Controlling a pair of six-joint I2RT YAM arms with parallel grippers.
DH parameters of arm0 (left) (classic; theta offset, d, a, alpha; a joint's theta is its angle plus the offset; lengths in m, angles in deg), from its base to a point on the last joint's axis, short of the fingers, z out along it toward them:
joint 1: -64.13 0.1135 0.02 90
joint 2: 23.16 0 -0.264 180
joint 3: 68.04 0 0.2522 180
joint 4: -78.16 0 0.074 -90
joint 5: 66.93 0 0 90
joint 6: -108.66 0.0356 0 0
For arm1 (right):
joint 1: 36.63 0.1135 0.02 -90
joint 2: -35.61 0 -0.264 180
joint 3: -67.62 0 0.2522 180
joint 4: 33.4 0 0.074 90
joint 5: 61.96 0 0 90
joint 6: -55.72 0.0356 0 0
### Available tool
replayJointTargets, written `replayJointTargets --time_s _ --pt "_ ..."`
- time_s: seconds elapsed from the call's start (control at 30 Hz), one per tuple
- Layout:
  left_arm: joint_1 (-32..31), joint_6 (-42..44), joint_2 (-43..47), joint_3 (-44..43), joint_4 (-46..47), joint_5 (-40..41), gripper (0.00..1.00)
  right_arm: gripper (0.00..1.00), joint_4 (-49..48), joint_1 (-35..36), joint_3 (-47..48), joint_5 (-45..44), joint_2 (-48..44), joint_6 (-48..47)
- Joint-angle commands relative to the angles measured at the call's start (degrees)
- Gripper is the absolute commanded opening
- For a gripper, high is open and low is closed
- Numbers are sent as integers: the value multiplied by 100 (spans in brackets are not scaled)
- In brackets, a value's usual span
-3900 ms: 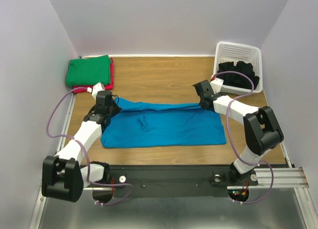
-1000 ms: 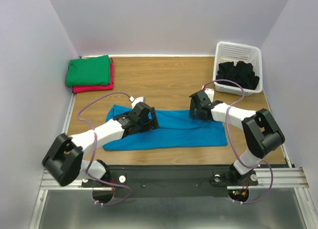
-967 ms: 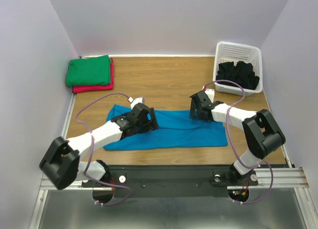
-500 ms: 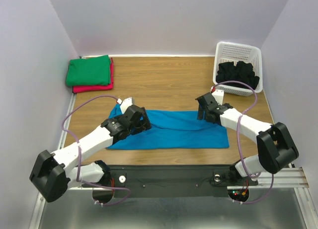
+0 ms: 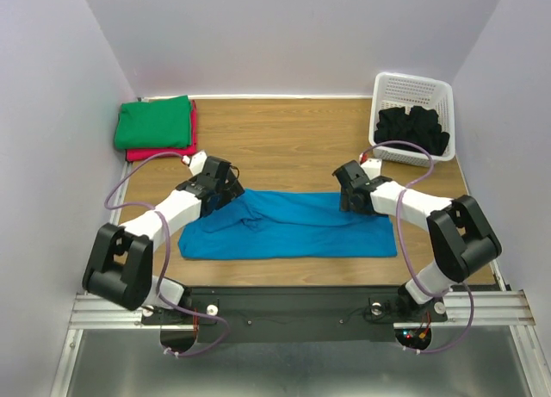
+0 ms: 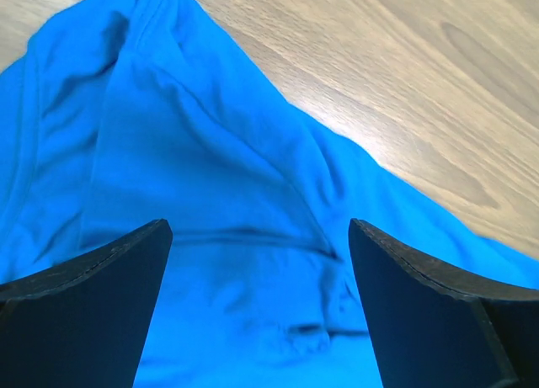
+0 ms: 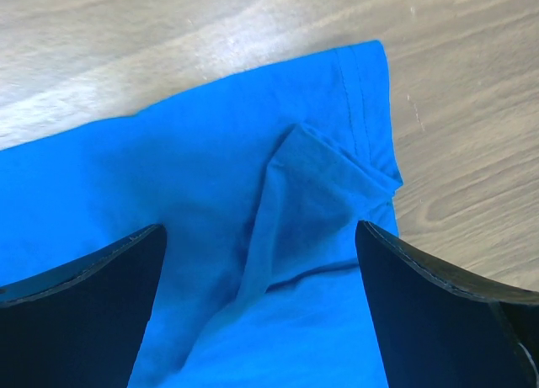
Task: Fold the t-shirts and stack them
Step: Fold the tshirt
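Seen from above, both sets of fingertips are hidden under the wrist housings, so that view cannot say how the jaws stand. The wrist views can. The left gripper (image 6: 257, 230) has its fingers (image 6: 93, 312) spread wide and grips nothing. Rumpled cloth of the turquoise-blue t-shirt (image 6: 210, 194) lies between and beyond them, and the bare wooden table (image 6: 404, 77) shows past the right-hand fingertip. Whether the pads touch the cloth is unclear.

The right gripper (image 7: 258, 230) is equally wide and empty. Between its fingers (image 7: 438, 312) sits a small folded flap by the shirt's stitched corner, with the lower cloth cut off by the frame.

Only the overhead view shows the shirt as a whole flattened band. It also shows the green t-shirt (image 5: 155, 121) stacked on the red-pink t-shirt (image 5: 146, 154), well apart beyond the left fingers. The black t-shirts (image 5: 415, 128) lie in the white basket (image 5: 413, 85) beyond the right fingers.
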Motion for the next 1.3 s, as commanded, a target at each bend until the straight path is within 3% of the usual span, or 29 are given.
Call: replayJointTargets --time_s 0.0,0.37,0.53,0.63,0.9,1.1,1.27 --pt "209 185 -495 83 369 -164 99 100 91 21 -42 -360 -30 284" --pt "693 256 -1156 434 800 -534 99 100 460 -409 -482 -624 -787 838" --pt "869 352 -1244 452 853 -639 98 100 1548 -524 -674 -755 -856 1979" --pt "887 414 -1244 382 862 -657 98 100 1568 -524 -834 -729 -1181 2139" --pt "940 660 -1884 -690 669 -718 98 100 1524 -515 -508 -352 -2385 1770" --pt "983 642 -2289 -1130 581 -692 98 100 1568 -533 -1438 219 -3817 2227" --pt "1001 826 -2527 -1578 493 -727 98 100 1070 -533 -1203 360 -4232 1685"
